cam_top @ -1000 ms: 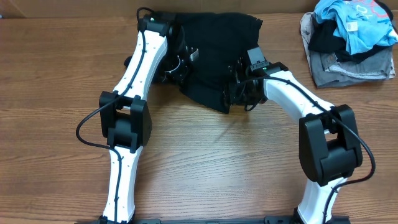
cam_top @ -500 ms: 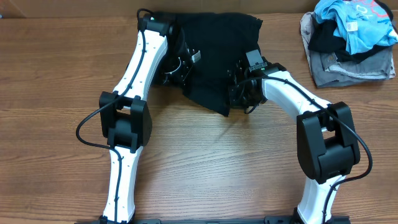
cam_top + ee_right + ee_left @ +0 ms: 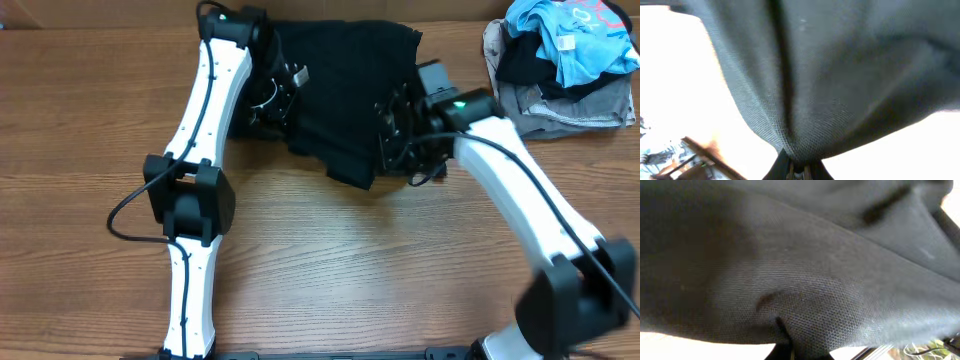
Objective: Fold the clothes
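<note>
The clothes, a black garment of thin fabric, lie bunched at the far middle of the table. My left gripper is shut on the garment's left side. My right gripper is shut on its right lower edge. In the left wrist view the black cloth fills the frame and puckers into the left gripper at the bottom. In the right wrist view the cloth hangs stretched from the right gripper, whose jaws pinch a gathered fold.
At the far right corner sits a pile with a light blue shirt on a grey folded garment. Bare wooden table lies between the two arms, toward the front.
My right gripper has shut on the garment's edge, and its arm has swung out to the right. The left arm has shifted slightly left and farther back with the cloth.
</note>
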Controlling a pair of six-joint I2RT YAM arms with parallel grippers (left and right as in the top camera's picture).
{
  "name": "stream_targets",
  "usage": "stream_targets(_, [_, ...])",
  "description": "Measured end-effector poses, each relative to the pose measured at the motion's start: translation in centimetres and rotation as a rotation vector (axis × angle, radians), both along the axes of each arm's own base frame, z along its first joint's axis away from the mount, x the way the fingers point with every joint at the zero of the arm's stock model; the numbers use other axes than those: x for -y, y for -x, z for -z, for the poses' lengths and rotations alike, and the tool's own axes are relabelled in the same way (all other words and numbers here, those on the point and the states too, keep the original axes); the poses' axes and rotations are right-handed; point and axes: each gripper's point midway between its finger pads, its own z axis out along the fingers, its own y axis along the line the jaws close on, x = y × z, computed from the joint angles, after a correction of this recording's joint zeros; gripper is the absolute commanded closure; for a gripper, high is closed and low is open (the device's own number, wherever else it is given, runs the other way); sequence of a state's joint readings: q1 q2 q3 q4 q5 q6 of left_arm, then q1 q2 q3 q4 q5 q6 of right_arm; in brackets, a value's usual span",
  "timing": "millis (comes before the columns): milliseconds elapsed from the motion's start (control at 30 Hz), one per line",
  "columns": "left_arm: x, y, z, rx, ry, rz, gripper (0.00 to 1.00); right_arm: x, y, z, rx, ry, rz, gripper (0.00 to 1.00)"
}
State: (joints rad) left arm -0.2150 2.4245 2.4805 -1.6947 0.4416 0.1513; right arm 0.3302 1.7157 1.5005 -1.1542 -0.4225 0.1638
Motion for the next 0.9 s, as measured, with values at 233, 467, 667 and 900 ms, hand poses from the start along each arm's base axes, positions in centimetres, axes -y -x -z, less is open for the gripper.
stream_targets(233, [0.2, 1.4, -8.2, 0.189, 0.018, -0.006, 0.96, 0.4, 3.0, -3.9, 0.004, -0.036, 0.014, 0.96])
stream_targets(467, [0.3, 3.8, -10.6, 0.222, 0.003, 0.005, 0.96, 0.8, 5.4, -5.2, -0.047, -0.050, 0.014, 0.96])
stream_targets(667, [-1.1, 7.0, -7.4, 0.079, -0.064, 0.006, 0.96, 0.6, 7.0, -5.1, -0.103, -0.038, -0.002, 0.96])
stream_targets(900, [-2.5, 10.5, -2.9, -0.115, -0.144, 0.015, 0.96, -0.7, 9.4, -3.9, -0.154, 0.004, -0.070, 0.96])
